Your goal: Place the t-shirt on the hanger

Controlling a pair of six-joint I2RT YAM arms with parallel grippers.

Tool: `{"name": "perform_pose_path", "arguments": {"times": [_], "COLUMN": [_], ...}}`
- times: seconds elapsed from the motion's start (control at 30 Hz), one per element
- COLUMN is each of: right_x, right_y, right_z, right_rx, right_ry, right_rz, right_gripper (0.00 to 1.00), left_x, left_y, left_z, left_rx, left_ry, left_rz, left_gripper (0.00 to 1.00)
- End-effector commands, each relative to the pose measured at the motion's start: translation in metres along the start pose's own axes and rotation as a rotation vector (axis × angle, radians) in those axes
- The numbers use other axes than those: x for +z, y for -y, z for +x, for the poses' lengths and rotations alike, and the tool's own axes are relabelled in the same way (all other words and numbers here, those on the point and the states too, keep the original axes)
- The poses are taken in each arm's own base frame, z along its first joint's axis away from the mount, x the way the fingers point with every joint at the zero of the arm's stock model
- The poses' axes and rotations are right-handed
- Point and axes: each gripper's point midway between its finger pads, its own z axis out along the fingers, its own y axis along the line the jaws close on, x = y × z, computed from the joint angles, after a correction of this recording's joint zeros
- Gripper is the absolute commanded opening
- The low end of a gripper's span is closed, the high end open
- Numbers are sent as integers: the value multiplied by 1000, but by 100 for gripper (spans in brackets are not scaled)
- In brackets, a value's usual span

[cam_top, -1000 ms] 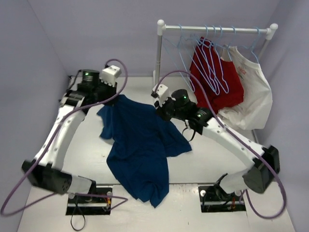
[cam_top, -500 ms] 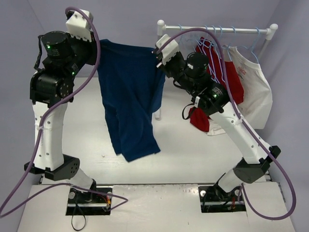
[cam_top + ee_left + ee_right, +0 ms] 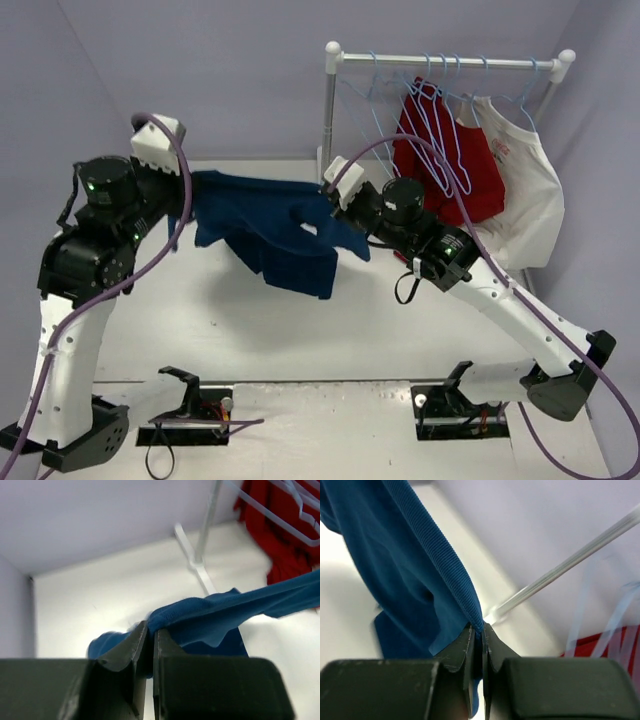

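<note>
The dark navy t-shirt [image 3: 275, 230] hangs stretched between my two grippers above the table, its body drooping in the middle. My left gripper [image 3: 190, 195] is shut on its left edge; in the left wrist view the cloth [image 3: 220, 615] runs out from between the closed fingers [image 3: 150, 635]. My right gripper [image 3: 335, 215] is shut on its right edge; the right wrist view shows the ribbed hem [image 3: 435, 565] pinched at the fingertips [image 3: 481, 630]. Several light-blue wire hangers [image 3: 385, 110] hang on the rack, apart from the shirt.
A white clothes rack [image 3: 450, 62] stands at the back right, its post [image 3: 328, 110] just behind my right gripper. A red shirt [image 3: 450, 165] and a white shirt [image 3: 520, 190] hang on it. The white table [image 3: 350, 330] lies below.
Both arms have come down from a high lift. The t-shirt hung long and vertical half a second ago; now it is held lower and stretched more sideways, bunched between the grippers.
</note>
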Motion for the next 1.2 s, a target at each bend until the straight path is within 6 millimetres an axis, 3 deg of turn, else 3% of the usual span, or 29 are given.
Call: {"name": "perform_pose_path", "arguments": {"times": [0.0, 0.1, 0.2, 0.27, 0.33, 0.43, 0.5, 0.53, 0.6, 0.7, 0.8, 0.83, 0.9, 1.03, 1.07, 1.17], "right_x": [-10, -3, 2, 7, 16, 27, 31, 29, 22, 14, 7, 8, 9, 11, 12, 12], "right_y": [-17, -47, -70, -72, -59, -27, 11, 35, 63, 73, 58, 44, 24, -33, -42, -79], "right_z": [73, 124, 160, 170, 175, 159, 132, 107, 70, 37, 31, 44, 59, 141, 149, 189], "right_rx": [114, 172, 197, 181, 137, 52, -22, -34, -56, -37, -14, 6, 45, 83, 102, 169], "right_ry": [-152, -270, -356, -391, -423, -424, -410, -379, -324, -243, -192, -202, -209, -367, -380, -467], "right_rz": [22, -34, -83, -85, -28, 82, 215, 301, 385, 399, 328, 282, 219, 86, 59, -30], "right_gripper": [0, 0, 0, 0, 0, 0, 0, 0, 0, 0, 0, 0, 0, 0, 0, 0], "left_x": [19, 34, 48, 56, 66, 79, 83, 82, 76, 64, 53, 53, 50, 57, 57, 55], "left_y": [-20, -14, -6, -8, -16, -34, -49, -53, -57, -55, -52, -51, -47, -33, -29, -19], "left_z": [63, 121, 175, 185, 193, 181, 146, 117, 77, 50, 54, 69, 82, 163, 169, 215], "left_rx": [-92, -129, -142, -124, -94, -12, 28, 38, 73, 106, 120, 124, 115, 37, -8, -123], "left_ry": [-77, -175, -293, -317, -353, -370, -337, -287, -197, -126, -114, -138, -135, -261, -262, -344], "left_rz": [-125, -113, -82, -91, -123, -179, -223, -234, -241, -225, -210, -204, -188, -137, -136, -133], "left_gripper": [0, 0, 0, 0, 0, 0, 0, 0, 0, 0, 0, 0, 0, 0, 0, 0]}}
